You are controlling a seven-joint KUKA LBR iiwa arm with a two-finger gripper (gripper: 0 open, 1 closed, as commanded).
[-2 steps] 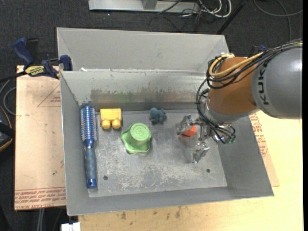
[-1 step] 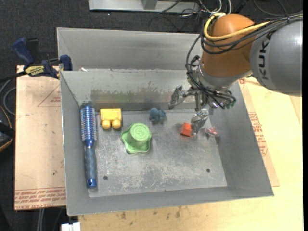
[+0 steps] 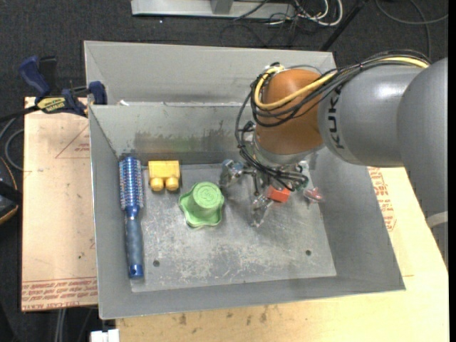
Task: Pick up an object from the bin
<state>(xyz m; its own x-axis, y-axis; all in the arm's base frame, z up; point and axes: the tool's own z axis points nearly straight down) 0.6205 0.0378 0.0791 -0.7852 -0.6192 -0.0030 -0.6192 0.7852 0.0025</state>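
The arm [image 3: 388, 112] comes in from the right and bends down into the grey metal bin [image 3: 285, 258], its wrist wrapped in an orange cover [image 3: 288, 112] with yellow and black cables [image 3: 265, 95] looped over it. The jaws hang low over the right-hand middle of the bin floor, about midway between the back and front walls. The wrist and its fittings crowd the view there, so I cannot tell whether the jaws are spread or pressed together, and nothing can be seen pinched between them. A small red piece [image 3: 279, 196] shows just under the wrist; whether it lies loose on the floor or belongs to the robot is not clear. Just to the left of the jaws sits a green cup [image 3: 203, 204], round on top with a wavy edge, apart from them. Further left, near the back wall, is a yellow block [image 3: 164, 174] with two round knobs on its near side. A blue hairbrush [image 3: 131, 216] lies along the left wall, bristle end toward the back and handle toward the front, close beside the block.
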